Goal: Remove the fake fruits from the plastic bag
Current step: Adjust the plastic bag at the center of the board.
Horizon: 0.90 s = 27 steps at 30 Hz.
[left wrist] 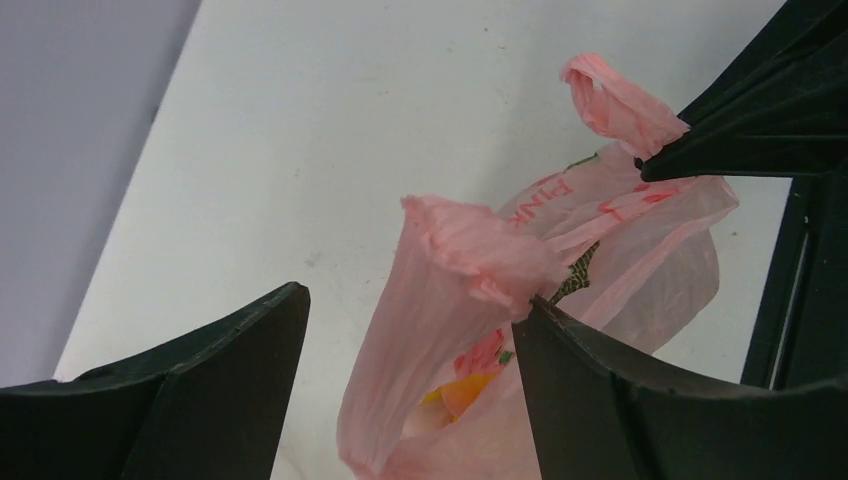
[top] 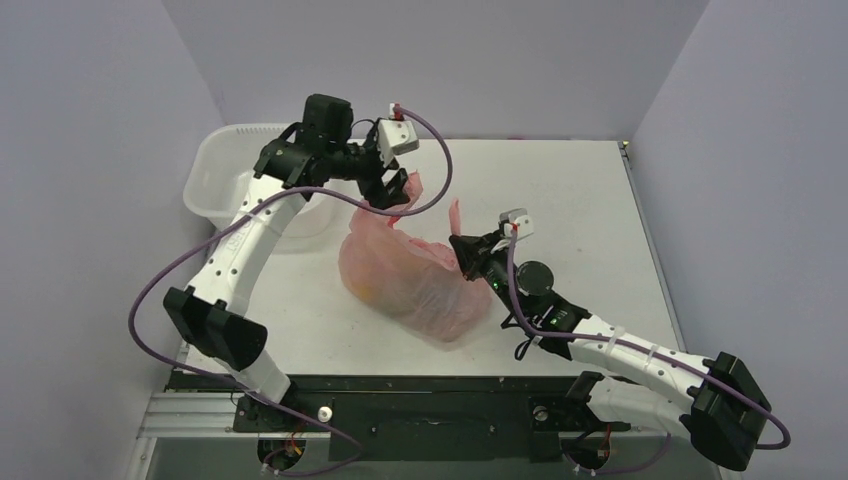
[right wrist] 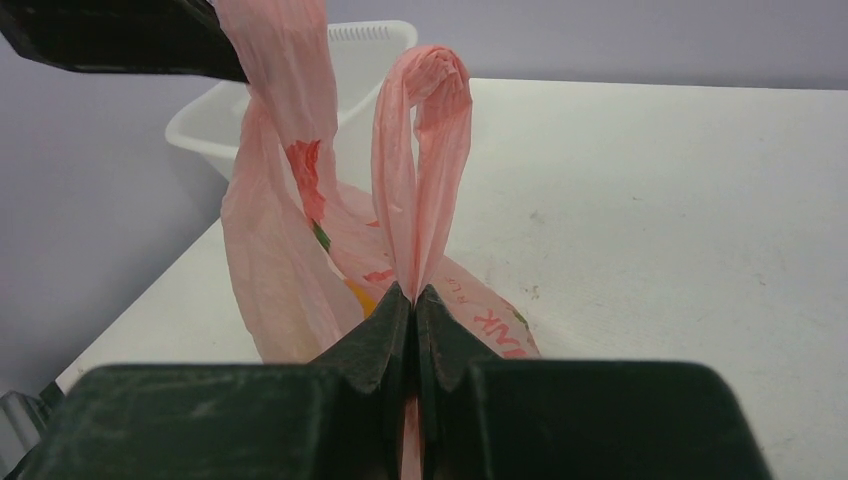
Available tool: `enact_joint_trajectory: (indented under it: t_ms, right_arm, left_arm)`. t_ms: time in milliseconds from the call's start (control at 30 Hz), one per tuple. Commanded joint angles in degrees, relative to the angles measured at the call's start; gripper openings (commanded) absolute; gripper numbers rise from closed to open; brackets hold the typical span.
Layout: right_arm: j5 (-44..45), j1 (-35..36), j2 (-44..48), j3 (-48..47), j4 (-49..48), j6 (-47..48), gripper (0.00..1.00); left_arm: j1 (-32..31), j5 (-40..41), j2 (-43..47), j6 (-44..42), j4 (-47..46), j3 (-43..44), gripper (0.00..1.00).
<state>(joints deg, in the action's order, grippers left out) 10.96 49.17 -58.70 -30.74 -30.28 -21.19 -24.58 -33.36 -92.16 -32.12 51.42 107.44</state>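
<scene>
**Pink bag held up by a handle on the white table**

A white table [top: 570, 190] stands between pale lavender walls [top: 500, 60], with a white plastic basin [top: 212, 172] at its far left corner. The plastic bag [top: 420, 285] lies mid-table, and orange and yellow fake fruits [left wrist: 462, 392] show through it. The right gripper [right wrist: 414, 292] pinches one handle loop [right wrist: 425, 150]. The left gripper [left wrist: 412, 300] is spread wide, the other handle [left wrist: 470, 250] against one finger.
</scene>
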Motion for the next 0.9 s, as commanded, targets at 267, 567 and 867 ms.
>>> enact_joint_trajectory:
  t_ms: [267, 567, 867]
  right_arm:
    - [12.2, 1.2, 0.1, -3.2, -0.3, -2.5, 0.00]
    - [67.9, 8.7, -4.3, -13.0, 25.1, -40.1, 0.00]
    - [74.4, 14.9, -14.4, -30.7, 84.0, -80.7, 0.00]
  left_arm:
    - [-3.0, 11.9, -3.6, 15.5, -18.7, -4.3, 0.01]
    - [-7.2, 73.6, 18.0, 68.8, -61.1, -42.3, 0.00]
    - [-8.6, 89.8, 19.5, 92.6, -61.9, -44.2, 0.00]
